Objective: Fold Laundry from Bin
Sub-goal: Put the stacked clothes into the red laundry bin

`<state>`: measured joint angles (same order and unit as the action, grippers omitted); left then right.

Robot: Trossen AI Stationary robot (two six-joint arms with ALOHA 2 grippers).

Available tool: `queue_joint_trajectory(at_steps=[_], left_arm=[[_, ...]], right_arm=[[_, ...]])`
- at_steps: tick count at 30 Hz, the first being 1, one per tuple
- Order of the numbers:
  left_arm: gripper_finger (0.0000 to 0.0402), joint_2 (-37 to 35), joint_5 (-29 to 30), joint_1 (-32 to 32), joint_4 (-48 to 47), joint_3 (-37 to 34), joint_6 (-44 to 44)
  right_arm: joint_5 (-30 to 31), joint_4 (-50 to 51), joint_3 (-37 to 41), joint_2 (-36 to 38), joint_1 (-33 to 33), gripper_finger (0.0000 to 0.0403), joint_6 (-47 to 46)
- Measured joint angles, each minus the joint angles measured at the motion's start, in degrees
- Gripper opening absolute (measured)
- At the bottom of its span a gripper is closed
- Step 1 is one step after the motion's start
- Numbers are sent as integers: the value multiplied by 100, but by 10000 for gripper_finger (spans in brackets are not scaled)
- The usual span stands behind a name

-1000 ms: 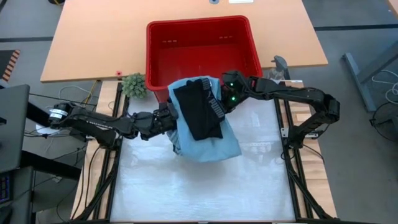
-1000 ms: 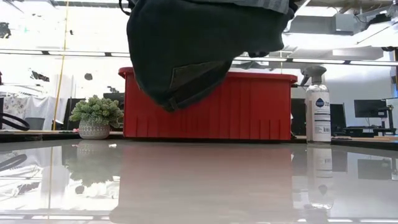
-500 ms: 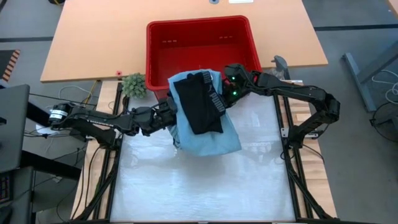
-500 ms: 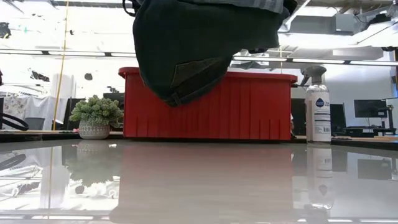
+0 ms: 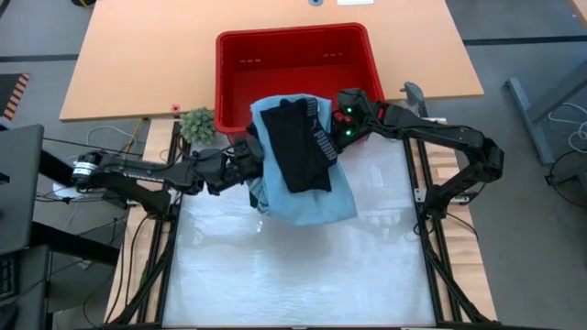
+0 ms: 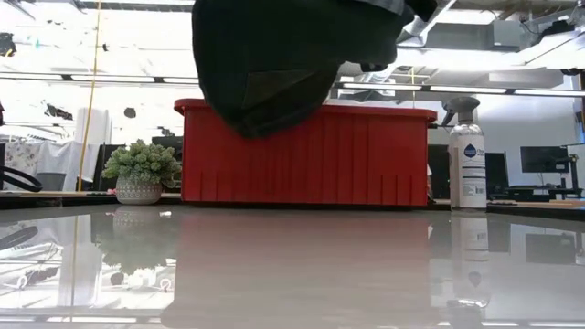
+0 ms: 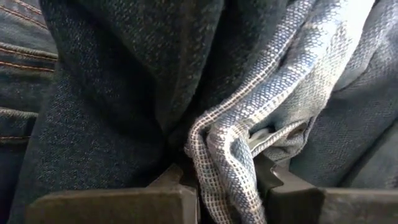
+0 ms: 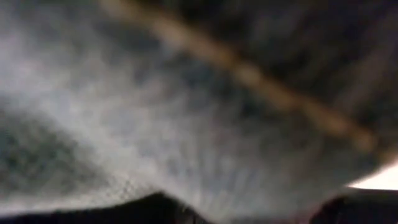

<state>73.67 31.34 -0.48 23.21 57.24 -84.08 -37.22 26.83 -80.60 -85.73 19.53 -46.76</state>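
Laundry (image 5: 307,188) hangs in the air in front of you, stretched between both arms above the pale table (image 5: 303,275), its far edge reaching over the near rim of the bin (image 5: 234,69). What you are holding is a light blue cloth with dark denim jeans beneath it and a black garment (image 5: 298,147) draped along its top.

Starting at your left, the small green plant (image 5: 197,125) sits at the table's far left corner, just beside the bin. Your left end effector (image 5: 249,165) comes in from the left side and meets the left edge of the bundle. In the left wrist view its two fingers (image 7: 130,202) are closed on a fold of pale denim (image 7: 227,155), with darker denim filling the rest of that picture.

From table height, the bundle (image 6: 274,64) shows as a dark mass hanging well clear of the surface, in front of the red bin (image 6: 366,160).

Your right end effector (image 5: 337,128) is at the upper right corner of the bundle, close to the bin's near right corner. Cloth fills the right wrist view (image 8: 186,112) and hides the fingers, so you cannot tell from these pictures how they stand.

Farther right, a spray bottle (image 6: 466,155) stands beside the bin.
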Motion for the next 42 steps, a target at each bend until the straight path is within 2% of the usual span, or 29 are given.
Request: queue_joint_trajectory(at_steps=[7, 14, 17, 24, 31, 42], left_arm=[[41, 0, -130, 273, -173, 81, -133], [41, -3, -566, 655, 342, 94, -89], [41, 5, -566, 715, 372, 169, -100], [41, 66, -540, 702, 111, 772, 228], [41, 63, -597, 831, -507, 1357, 597], [41, 63, -694, 1124, -582, 1771, 778]], right_arm=[[-156, 88, -180, -12, 264, 100, -33], [-183, 609, -847, -20, 587, 100, 324], [-223, 797, -1055, -20, 729, 100, 468], [-537, 847, -1444, -17, 906, 100, 527], [-519, 856, -1869, -17, 948, 100, 483], [-798, 799, -2452, -17, 1332, 100, 378]])
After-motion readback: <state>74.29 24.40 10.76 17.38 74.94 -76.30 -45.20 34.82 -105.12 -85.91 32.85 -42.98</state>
